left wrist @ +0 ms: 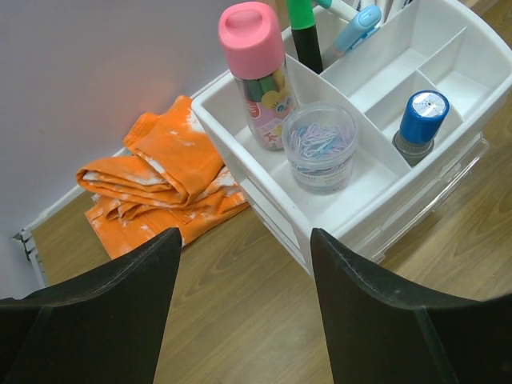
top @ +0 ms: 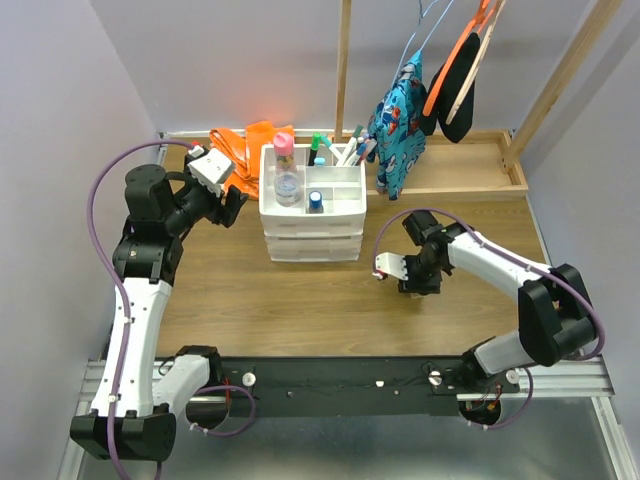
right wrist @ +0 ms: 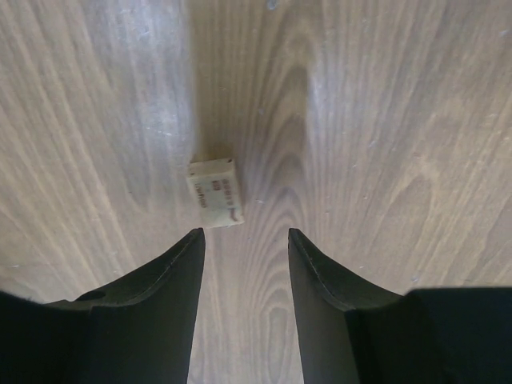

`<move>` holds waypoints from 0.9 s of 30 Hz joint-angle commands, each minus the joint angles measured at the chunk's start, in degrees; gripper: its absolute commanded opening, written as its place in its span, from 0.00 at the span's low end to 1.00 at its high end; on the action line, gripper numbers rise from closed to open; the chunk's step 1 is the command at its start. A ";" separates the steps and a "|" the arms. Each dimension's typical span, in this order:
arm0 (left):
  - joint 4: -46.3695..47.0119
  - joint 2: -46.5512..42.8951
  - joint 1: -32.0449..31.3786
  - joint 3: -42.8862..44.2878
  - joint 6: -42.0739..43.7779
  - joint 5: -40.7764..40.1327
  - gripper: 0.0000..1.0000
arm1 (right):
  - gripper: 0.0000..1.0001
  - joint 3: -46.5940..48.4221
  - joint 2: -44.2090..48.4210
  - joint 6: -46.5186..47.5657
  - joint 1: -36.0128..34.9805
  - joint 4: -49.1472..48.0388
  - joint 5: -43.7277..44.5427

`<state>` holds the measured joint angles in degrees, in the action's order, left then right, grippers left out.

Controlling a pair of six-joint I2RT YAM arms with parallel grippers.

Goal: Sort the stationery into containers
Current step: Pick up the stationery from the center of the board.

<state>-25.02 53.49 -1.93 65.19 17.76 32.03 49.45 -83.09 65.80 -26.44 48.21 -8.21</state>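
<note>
I'm working over the wooden table [top: 300, 310], and the white drawer unit [top: 312, 240] is sitting at its middle, toward 12 o'clock from my bases, where both arms can reach it. The orange cloth [top: 245, 150] is lying crumpled at the unit's 10 o'clock; it is not part of the sort.

My left claw [left wrist: 244, 240] is hovering at the unit's 9 o'clock, fingers spread wide with nothing between them. I judge it is simply waiting out of the way. From it I'm looking into the top tray. The pink-capped tube [left wrist: 258, 72] is standing upright in the left compartment, and the clear jar [left wrist: 322, 148] of paper clips is sitting just beside it at its 5 o'clock. The blue-capped stamp [left wrist: 420, 124] is standing alone in a smaller slot. Each is already filed where it fits.

My right claw [right wrist: 244, 234] is reaching down at the unit's 4 o'clock, pointing at the table. Its fingers are partly apart and gripping nothing.

Smallest of all, the tan eraser [right wrist: 214, 193] is lying flat on the bare wood, apart from the fingertips and just beyond them at 11 o'clock of the gap. The top camera sees only a bit of it under my wrist. Its long axis is running nearly 12 to 6, leaning a little toward 5. That is roughly along my reach, so I judge my fingers would close across its short width.
</note>
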 commanded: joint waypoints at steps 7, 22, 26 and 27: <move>1.64 0.82 0.44 0.20 -0.36 1.02 0.75 | 0.54 3.20 -2.69 5.04 0.24 4.79 -5.77; 2.95 2.31 0.53 0.38 -0.71 1.02 0.75 | 0.55 -1.46 -2.87 3.64 0.24 -2.94 -4.89; 3.31 2.93 0.53 0.64 -1.06 1.02 0.75 | 0.48 -2.08 -2.61 3.28 -0.19 -5.74 -5.41; 3.48 3.10 0.53 0.55 -1.23 1.02 0.75 | 0.45 -2.34 -2.60 3.19 -0.28 -6.02 -5.33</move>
<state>-23.16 56.14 -1.83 65.19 17.47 32.03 48.66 -85.43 69.89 -26.28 47.07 -12.71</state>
